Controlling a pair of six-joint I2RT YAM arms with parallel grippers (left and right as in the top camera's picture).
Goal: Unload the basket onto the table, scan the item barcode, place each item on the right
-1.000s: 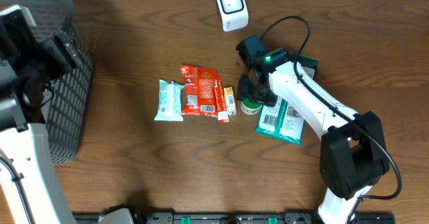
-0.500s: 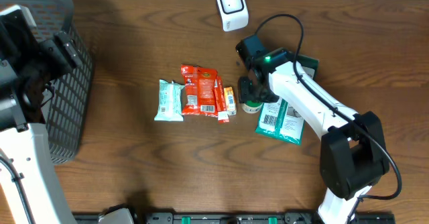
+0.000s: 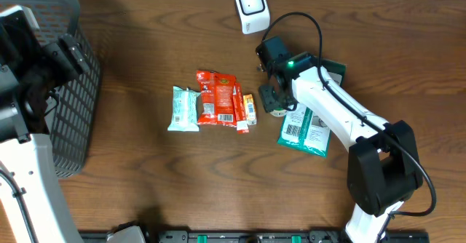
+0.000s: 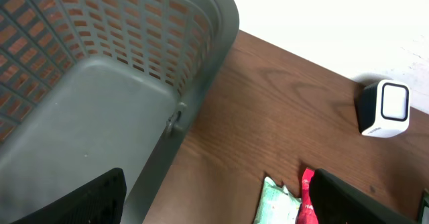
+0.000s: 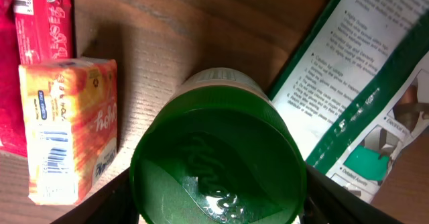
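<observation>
Round green-lidded jar (image 5: 218, 163) between orange box (image 5: 67, 130) and green-white pouch (image 5: 362, 83).

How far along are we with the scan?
Done: nothing visibly scanned; the packets lie mid-table. In hand: right gripper closed around the green-capped bottle, beside the teal pouch. Remaining: carry it to the white scanner and show its barcode.

Right arm (image 3: 331, 112) on show: glossy white shells, chunky black joints, a thin black cable (image 3: 304, 14) looping off the wrist, one green light (image 3: 291, 62) glowing (tiny, but bright). Left arm (image 3: 29, 174) matches: white link, black wrist hardware, dark matte fingers (image 4: 87, 200).
</observation>
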